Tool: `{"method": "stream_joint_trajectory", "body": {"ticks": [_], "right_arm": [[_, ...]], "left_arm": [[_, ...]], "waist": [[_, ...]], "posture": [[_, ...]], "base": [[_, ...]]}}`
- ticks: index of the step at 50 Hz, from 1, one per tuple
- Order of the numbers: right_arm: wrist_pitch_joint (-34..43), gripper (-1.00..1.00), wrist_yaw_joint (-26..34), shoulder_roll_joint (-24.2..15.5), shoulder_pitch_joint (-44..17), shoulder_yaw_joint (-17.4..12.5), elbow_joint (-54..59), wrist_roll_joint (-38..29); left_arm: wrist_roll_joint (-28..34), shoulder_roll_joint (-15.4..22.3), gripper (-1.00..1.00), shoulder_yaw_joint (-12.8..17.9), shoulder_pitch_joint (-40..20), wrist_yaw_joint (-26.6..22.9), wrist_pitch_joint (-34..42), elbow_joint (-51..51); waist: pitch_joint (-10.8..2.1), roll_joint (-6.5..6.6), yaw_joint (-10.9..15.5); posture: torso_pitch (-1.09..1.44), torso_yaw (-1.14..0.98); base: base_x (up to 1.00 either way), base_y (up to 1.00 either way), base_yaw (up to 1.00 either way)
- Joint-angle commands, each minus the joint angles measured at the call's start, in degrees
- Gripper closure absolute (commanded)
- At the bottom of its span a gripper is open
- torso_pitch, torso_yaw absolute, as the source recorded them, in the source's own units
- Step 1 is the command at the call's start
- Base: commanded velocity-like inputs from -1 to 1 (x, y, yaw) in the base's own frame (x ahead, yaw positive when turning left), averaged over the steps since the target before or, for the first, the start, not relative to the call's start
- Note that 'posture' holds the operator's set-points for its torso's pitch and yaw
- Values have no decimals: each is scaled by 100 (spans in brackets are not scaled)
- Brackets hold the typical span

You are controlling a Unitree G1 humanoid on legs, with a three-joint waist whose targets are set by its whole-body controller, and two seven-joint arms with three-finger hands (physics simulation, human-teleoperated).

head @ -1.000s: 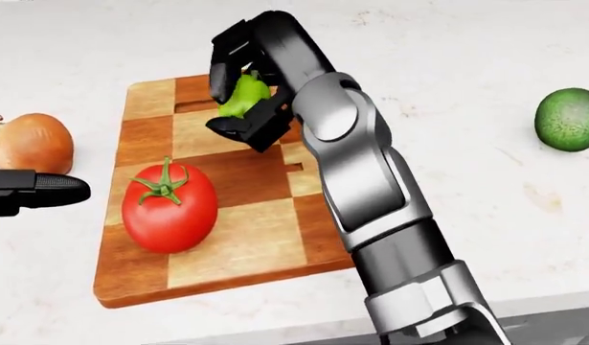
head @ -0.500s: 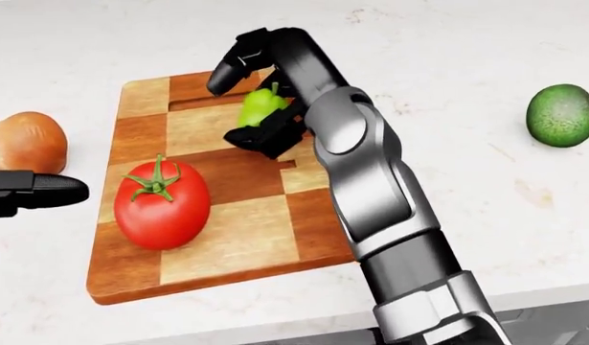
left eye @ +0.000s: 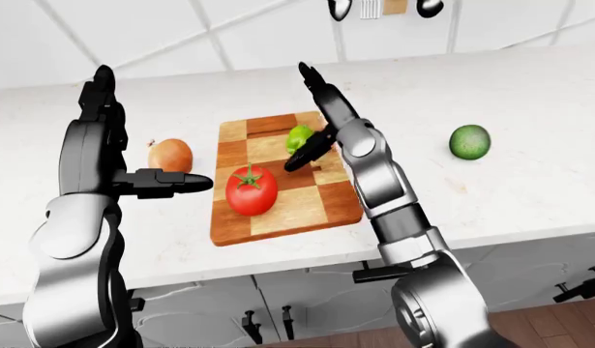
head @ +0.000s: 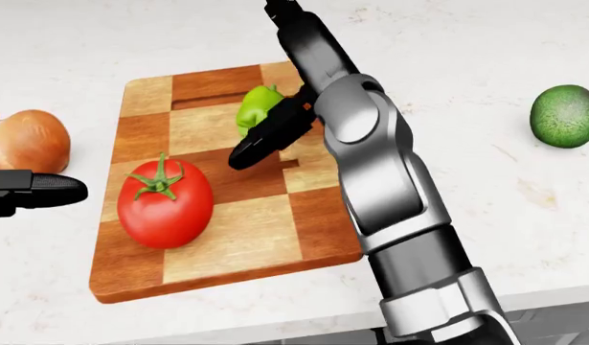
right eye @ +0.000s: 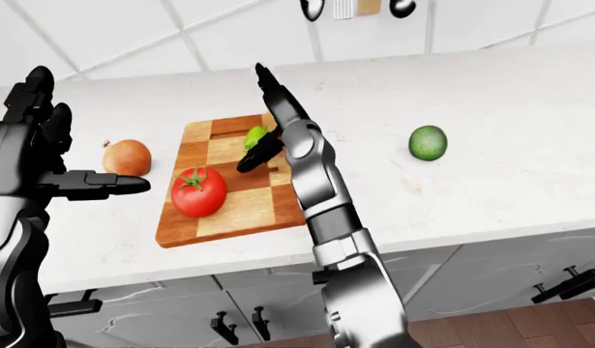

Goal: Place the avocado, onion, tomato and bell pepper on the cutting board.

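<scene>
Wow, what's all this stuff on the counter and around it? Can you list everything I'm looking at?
Checkered wooden cutting board: one, light and dark brown squares, on the white counter, middle of the head view.
Red tomato with green stem: one, on the board's lower left.
Green bell pepper: one, small, on the board's top part, beside the right hand's thumb.
Brown onion: one, on the counter left of the board.
Green avocado: one, on the counter far right.
White marble counter: one, over grey cabinets with dark handles.
Hanging utensils: top edge, too cropped to identify.
Left hand: black fingers spread, near the onion.
Right hand: black, open, above the pepper.
</scene>
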Motion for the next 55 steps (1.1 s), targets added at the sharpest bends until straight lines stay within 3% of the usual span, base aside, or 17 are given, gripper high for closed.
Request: {"method": "stream_joint_trajectory", "body": {"ticks": [1,10,15,17,19,20,29,35,55], "right_arm": [[-44,-100,-128,-125,-324,-81,-415,-15],[1085,-100,-282,-690,-403,-431,-1684,195],[1726,-100,-641,-1212,-151,-824,-2217,466],[1918,-100,-606,-1455,167,-830,-2539,411],[1855,-100,-603,-1685,341,-847,-2668,346],[1874,-100,-723,-1748,417,-1055,-2666,441],[2052,-100,-909,-2626,1079,-1526,-3024,523],[2137,-100,-975,-2791,1370,-1660,-3206,618],[2091,-100,-1236,-2671,2234,-1879,-3386,884]], "left_arm": [[34,78,-100,53,-122,38,-166,-147],[44,70,-100,41,-126,41,-178,-129],[36,68,-100,58,-112,36,-201,-111],[31,74,-100,71,-113,29,-174,-136],[30,82,-100,82,-115,31,-167,-141],[34,82,-100,72,-108,33,-171,-141],[30,67,-100,65,-106,47,-193,-115],[28,69,-100,42,-133,56,-173,-122],[30,83,-100,75,-116,42,-194,-104]], "waist": [[-165,28,-5],[-134,-22,28],[-129,-72,50],[-131,-98,58],[-131,-118,72],[-130,-127,69],[-130,-171,84],[-117,-194,78],[-135,-239,92]], "posture": [[0,0],[0,0],[0,0],[0,0],[0,0],[0,0],[0,0],[0,0],[0,0]], "base": [[0,0,0],[0,0,0],[0,0,0],[0,0,0],[0,0,0],[0,0,0],[0,0,0],[0,0,0],[0,0,0]]}}
